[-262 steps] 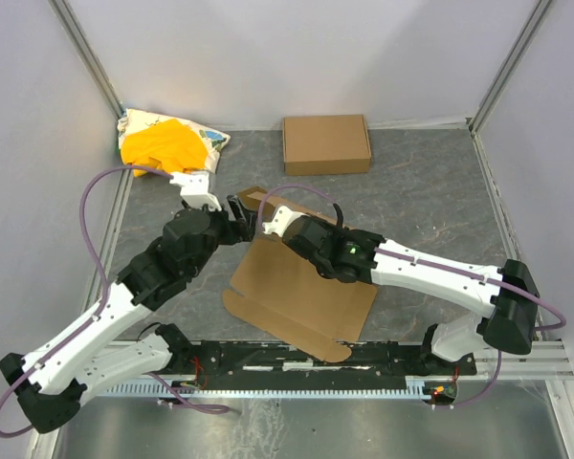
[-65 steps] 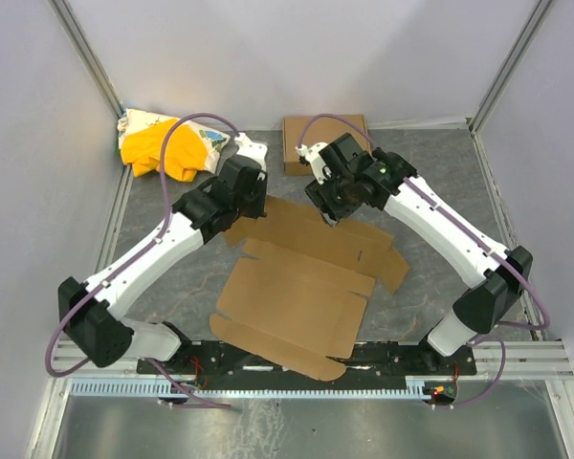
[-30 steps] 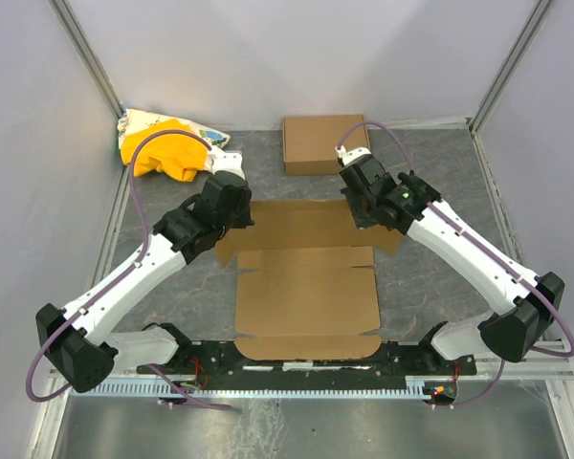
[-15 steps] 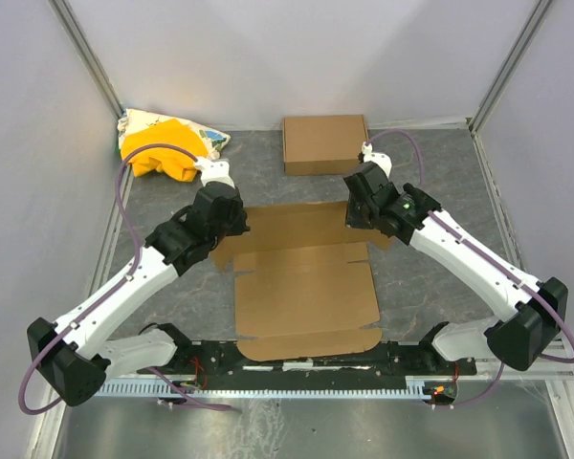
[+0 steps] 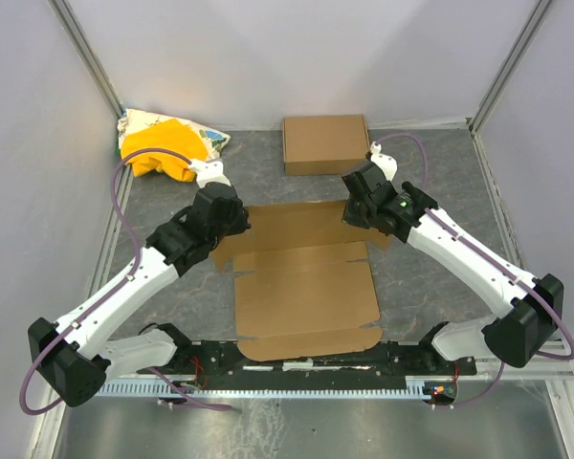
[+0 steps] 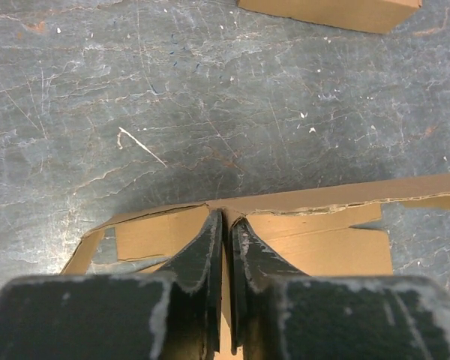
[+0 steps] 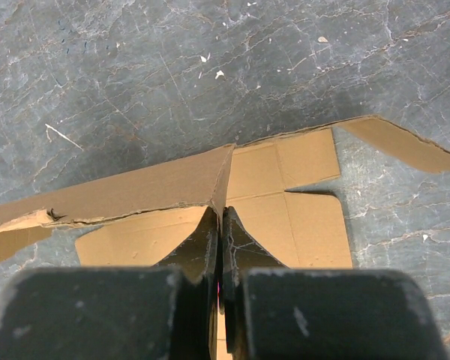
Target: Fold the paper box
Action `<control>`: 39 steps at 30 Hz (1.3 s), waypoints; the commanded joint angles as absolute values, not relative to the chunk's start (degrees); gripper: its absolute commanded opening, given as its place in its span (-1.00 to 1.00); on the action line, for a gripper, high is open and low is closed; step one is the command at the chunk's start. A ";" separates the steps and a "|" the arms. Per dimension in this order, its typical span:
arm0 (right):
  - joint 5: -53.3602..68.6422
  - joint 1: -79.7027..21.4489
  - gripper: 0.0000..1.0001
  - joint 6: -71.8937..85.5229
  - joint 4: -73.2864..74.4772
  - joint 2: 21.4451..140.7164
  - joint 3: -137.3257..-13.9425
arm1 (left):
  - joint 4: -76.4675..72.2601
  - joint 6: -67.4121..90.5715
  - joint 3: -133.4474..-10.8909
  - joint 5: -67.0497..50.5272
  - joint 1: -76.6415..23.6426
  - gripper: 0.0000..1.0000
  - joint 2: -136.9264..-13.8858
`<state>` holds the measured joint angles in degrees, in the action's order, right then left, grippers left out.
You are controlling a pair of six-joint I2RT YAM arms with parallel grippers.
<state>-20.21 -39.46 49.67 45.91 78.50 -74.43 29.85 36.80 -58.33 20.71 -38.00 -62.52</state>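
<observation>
A: Box (image 5: pixel 306 287) – where does it lie?

B: In the middle of the table (image 5: pixel 440 182), opened out between the two arms. The wide main panel lies flat, with its near edge toward the arm bases. The far panel is tilted up off the table along its crease, and small flaps show under it at both ends.

A: And the left gripper (image 6: pixel 226 219)?

B: It is at the left end of that raised panel. The fingers are pressed almost together, with a strip of cardboard pinched between them, so it is clamped on the box.

A: The right gripper (image 7: pixel 219 214)?

B: Much the same at the right end. Its fingers are clenched with no gap to speak of, and the panel's corner edge runs straight in between the tips. One side flap sticks out past it, held up off the table.

A: Anything else on the table?

B: A closed carton (image 5: pixel 326 143) sits at the far edge, well apart from the box. A yellow cloth (image 5: pixel 163 153) is bunched in the far left corner – neither gripper is near it.
</observation>
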 commanded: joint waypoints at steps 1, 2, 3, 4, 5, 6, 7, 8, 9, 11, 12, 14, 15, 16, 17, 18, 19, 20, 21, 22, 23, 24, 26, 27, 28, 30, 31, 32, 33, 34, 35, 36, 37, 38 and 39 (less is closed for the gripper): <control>-18.59 -39.74 -0.97 51.45 45.03 79.15 -75.94 | 26.64 41.64 -58.99 17.49 -38.32 -0.59 -62.93; -19.00 -39.81 -0.97 51.20 45.35 79.11 -76.20 | 27.08 41.47 -59.26 17.68 -38.32 -0.47 -62.93; -19.67 -39.74 -0.97 50.87 45.81 79.11 -76.43 | 27.62 41.13 -59.44 18.02 -38.32 -0.20 -62.87; -20.36 -39.75 -0.97 50.46 46.28 79.05 -76.68 | 28.18 40.75 -59.68 18.37 -38.32 -0.06 -62.82; -20.87 -39.78 -0.97 49.93 46.51 78.90 -76.80 | 28.99 40.22 -59.99 18.90 -38.36 0.07 -62.64; -21.30 -39.74 -0.97 49.52 46.56 78.80 -76.85 | 29.72 39.54 -60.21 19.60 -38.33 0.21 -62.40; -21.61 -39.81 -0.97 48.99 46.62 78.79 -76.99 | 30.82 39.07 -60.41 20.51 -38.32 0.31 -62.17; -21.87 -39.74 -0.97 48.65 46.86 78.75 -77.18 | 31.90 38.53 -60.65 21.60 -38.35 0.36 -61.76; -22.00 -39.76 -0.97 48.44 47.11 78.84 -77.42 | 32.97 37.95 -60.79 22.54 -38.32 0.38 -61.15; -22.44 -39.73 -0.97 48.18 47.60 78.99 -77.81 | 35.04 36.97 -60.73 24.46 -38.35 0.41 -59.35; -22.56 -39.77 -0.97 48.10 47.82 78.94 -77.92 | 35.74 36.71 -60.55 25.15 -38.41 0.43 -58.14; -22.83 -39.73 -0.97 48.31 48.11 78.78 -78.04 | 36.53 36.49 -59.78 25.52 -38.35 0.45 -54.88; -22.89 -39.76 -0.97 48.52 48.08 78.57 -77.98 | 36.68 36.48 -58.86 25.38 -38.38 0.46 -52.84; -23.16 -39.75 -0.97 48.91 48.12 78.28 -77.81 | 36.75 36.88 -57.41 25.19 -38.32 0.48 -48.63; -23.51 -39.79 -0.97 49.30 48.22 77.89 -77.61 | 36.74 37.45 -55.68 24.81 -38.36 0.49 -45.60; -23.72 -39.74 -0.97 49.57 48.38 77.69 -77.57 | 36.74 37.84 -54.57 24.58 -38.31 0.49 -42.43; -24.31 -39.79 -0.97 49.98 48.78 77.43 -77.48 | 36.93 38.72 -53.24 24.48 -38.32 0.53 -39.32; -25.01 -39.80 -0.97 50.65 49.16 77.05 -77.43 | 37.07 39.58 -51.71 24.14 -38.32 0.58 -36.07; -25.91 -39.80 -0.97 51.24 49.70 76.71 -77.37 | 37.16 40.63 -50.31 23.42 -38.32 0.61 -32.97; -26.72 -39.79 -0.97 51.81 50.03 76.21 -77.12 | 37.13 42.09 -48.84 22.54 -38.30 0.58 -29.73; -27.43 -39.73 -0.97 52.56 50.06 75.74 -76.69 | 36.94 43.72 -47.05 21.26 -38.27 0.54 -27.11; -28.10 -39.75 -0.97 53.35 50.03 75.06 -76.20 | 35.94 44.87 -45.26 19.25 -38.28 0.50 -24.59; -29.59 -39.74 -0.97 54.70 49.57 73.45 -74.88 | 35.56 45.62 -41.21 16.07 -38.25 0.46 -22.21; -30.14 -39.73 -0.97 55.20 49.31 72.73 -74.33 | 36.09 45.74 -40.32 15.27 -38.29 0.45 -22.44; -30.63 -39.78 -0.97 55.80 49.34 72.09 -73.98 | 36.99 45.78 -39.84 14.56 -38.28 0.46 -23.81; -31.09 -39.77 -0.97 56.29 49.97 71.41 -74.04 | 38.55 45.82 -39.79 12.75 -38.32 0.48 -26.83; -31.11 -39.80 -0.97 56.48 50.22 71.19 -74.17 | 38.81 45.73 -39.84 11.72 -38.38 0.50 -28.53; -31.07 -39.74 -0.97 56.51 50.39 71.05 -74.24 | 38.80 45.82 -39.71 10.98 -38.28 0.52 -30.05; -31.04 -39.77 -0.98 56.52 50.56 70.95 -74.26 | 38.86 46.06 -39.54 10.83 -38.32 0.52 -31.65; -30.98 -39.73 -0.97 56.51 50.73 70.92 -74.30 | 38.53 46.33 -39.18 10.86 -38.35 0.53 -33.11; -30.94 -39.73 -0.98 56.51 50.99 70.93 -74.35 | 37.79 46.42 -38.67 10.64 -38.32 0.53 -34.48; -30.82 -39.73 -0.98 56.51 51.15 70.93 -74.45 | 36.91 46.64 -38.12 10.55 -38.36 0.53 -35.67; -30.78 -39.75 -0.98 56.51 51.31 70.97 -74.39 | 36.20 46.91 -37.74 10.67 -38.25 0.53 -37.01; -30.63 -39.73 -0.97 56.51 51.33 71.07 -74.32 | 35.42 47.07 -37.45 11.07 -38.36 0.53 -38.39; -30.58 -39.75 -0.98 56.45 51.33 71.08 -74.21 | 34.89 47.17 -37.32 11.83 -38.30 0.53 -39.63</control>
